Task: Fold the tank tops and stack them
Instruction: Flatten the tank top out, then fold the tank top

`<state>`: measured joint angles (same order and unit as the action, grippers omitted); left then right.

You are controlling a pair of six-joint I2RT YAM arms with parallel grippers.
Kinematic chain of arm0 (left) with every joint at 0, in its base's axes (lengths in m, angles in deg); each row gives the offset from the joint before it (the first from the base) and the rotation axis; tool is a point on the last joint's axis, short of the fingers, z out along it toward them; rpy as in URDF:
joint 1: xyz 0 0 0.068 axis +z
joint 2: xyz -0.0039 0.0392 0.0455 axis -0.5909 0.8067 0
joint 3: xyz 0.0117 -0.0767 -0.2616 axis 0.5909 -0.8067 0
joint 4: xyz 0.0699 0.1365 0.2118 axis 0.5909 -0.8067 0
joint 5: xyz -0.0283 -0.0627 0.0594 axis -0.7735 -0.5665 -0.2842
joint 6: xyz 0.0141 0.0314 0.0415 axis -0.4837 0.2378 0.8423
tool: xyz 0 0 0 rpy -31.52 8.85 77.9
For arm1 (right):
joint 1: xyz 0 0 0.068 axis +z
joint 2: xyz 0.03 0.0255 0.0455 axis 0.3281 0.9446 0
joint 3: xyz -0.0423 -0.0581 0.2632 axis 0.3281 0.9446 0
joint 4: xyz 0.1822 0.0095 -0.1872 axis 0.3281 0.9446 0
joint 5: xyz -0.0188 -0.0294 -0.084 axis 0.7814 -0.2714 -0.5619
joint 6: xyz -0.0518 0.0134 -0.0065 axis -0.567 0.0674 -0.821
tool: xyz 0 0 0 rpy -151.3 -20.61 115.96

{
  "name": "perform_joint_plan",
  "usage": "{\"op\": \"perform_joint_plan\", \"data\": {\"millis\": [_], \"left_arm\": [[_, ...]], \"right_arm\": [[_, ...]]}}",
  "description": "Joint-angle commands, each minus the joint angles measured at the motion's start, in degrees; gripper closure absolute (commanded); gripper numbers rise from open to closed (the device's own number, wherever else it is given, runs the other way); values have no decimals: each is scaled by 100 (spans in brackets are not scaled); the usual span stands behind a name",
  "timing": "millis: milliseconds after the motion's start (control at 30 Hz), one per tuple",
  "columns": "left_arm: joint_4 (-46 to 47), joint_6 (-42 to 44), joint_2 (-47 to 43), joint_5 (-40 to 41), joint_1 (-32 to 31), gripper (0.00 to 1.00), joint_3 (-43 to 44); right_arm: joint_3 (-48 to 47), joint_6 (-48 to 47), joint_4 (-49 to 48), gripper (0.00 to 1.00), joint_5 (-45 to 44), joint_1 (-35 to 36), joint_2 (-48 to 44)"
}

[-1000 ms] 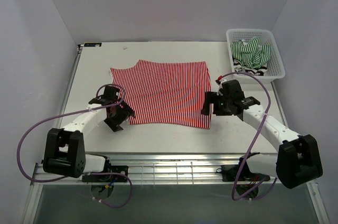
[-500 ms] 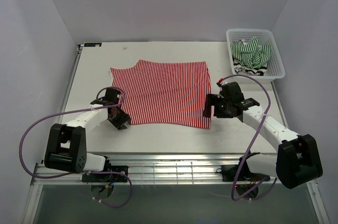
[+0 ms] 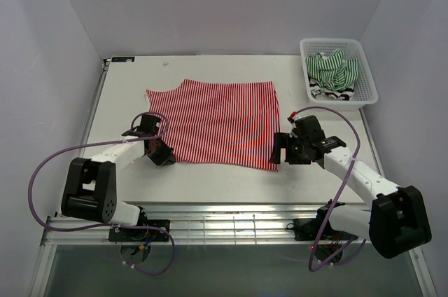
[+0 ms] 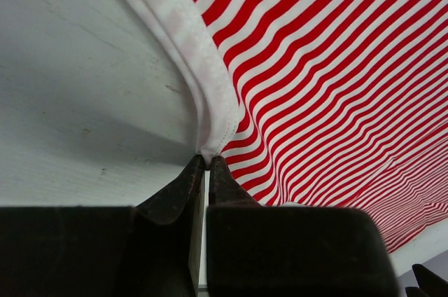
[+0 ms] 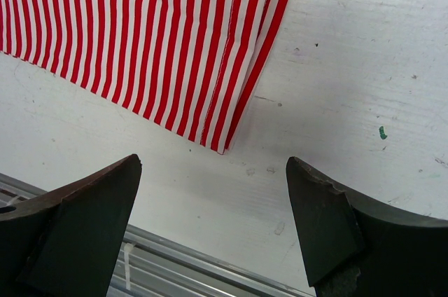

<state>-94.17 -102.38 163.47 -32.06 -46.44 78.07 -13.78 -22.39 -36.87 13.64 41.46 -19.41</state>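
Observation:
A red-and-white striped tank top (image 3: 220, 120) lies spread flat in the middle of the white table (image 3: 224, 178). My left gripper (image 3: 165, 157) sits at its near left corner. In the left wrist view the left gripper (image 4: 205, 160) is shut on the white-hemmed corner of the red-and-white tank top (image 4: 336, 87). My right gripper (image 3: 276, 150) hovers at the near right corner, jaws wide open. The right wrist view shows the right gripper (image 5: 213, 171) just short of the corner of the red-and-white tank top (image 5: 161, 38), touching nothing. A green-and-white tank top (image 3: 334, 68) and a black-and-white one (image 3: 334, 92) lie crumpled in the basket.
The white lattice basket (image 3: 364, 73) stands at the table's far right corner. A metal rail (image 3: 231, 221) runs along the near edge between the arm bases. White walls close in the left, back and right sides.
The left gripper has moved in to the near left corner of the red-and-white top and shut on its hem. The right gripper has shifted slightly nearer and lower, still open.

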Motion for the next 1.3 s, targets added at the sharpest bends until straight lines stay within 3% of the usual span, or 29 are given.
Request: {"op": "perform_joint_plan", "data": {"millis": [0,367,700,833,933,1100,1133,1267], "left_arm": [[127,185,257,72,2,100,-71],[84,396,-850,90,2,100,-369],[84,581,-850,-245,2,100,-439],[84,581,-885,-166,2,100,-466],[92,590,-868,-174,2,100,-466],[92,634,-876,-157,2,100,-483],[92,634,-894,-131,2,100,-484],[84,608,-938,-122,2,100,-527]], "right_arm": [[80,-8,74,10,86,98,-109],[194,650,-40,10,-423,529,14],[291,1318,-278,8,-635,626,400],[361,1442,-295,0,-888,626,453],[423,1512,-313,20,-968,626,532],[555,1617,-505,32,-1092,617,682],[546,1626,-515,40,-1101,626,717],[537,1644,-550,53,-1039,626,840]]}}
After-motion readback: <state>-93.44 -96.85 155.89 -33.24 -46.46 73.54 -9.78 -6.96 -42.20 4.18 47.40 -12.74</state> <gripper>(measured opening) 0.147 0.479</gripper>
